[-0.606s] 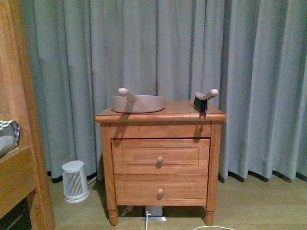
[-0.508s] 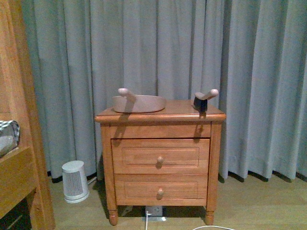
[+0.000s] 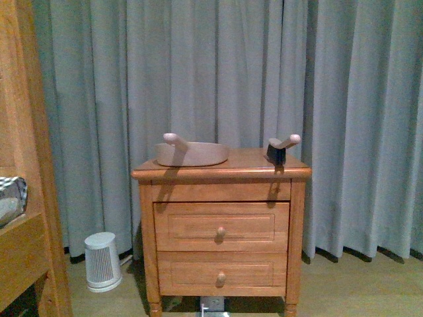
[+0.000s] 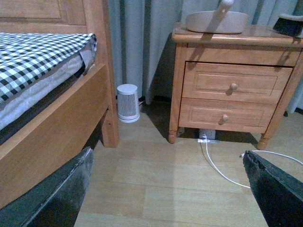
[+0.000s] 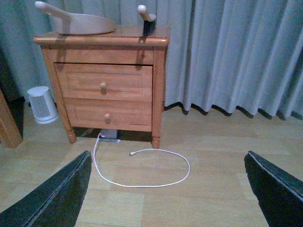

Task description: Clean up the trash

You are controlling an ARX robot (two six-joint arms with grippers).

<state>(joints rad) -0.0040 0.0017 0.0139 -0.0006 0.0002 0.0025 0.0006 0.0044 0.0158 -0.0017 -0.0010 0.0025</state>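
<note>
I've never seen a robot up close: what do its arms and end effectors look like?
The left end effector and right end effector each show only two black, wedge-shaped fingers with matte, faintly speckled edges. No arm links, wiring or markings are in view.

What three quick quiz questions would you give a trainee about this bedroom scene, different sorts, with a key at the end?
1. True or false: the dustpan and the brush both sit on top of the nightstand.
2. Multiple choice: in the right wrist view, what lies on the floor in front of the nightstand? A) a white cable B) a shoe C) a folded towel
3. Short answer: how many drawers does the nightstand have?

Key: 1 true; 2 A; 3 two.
</note>
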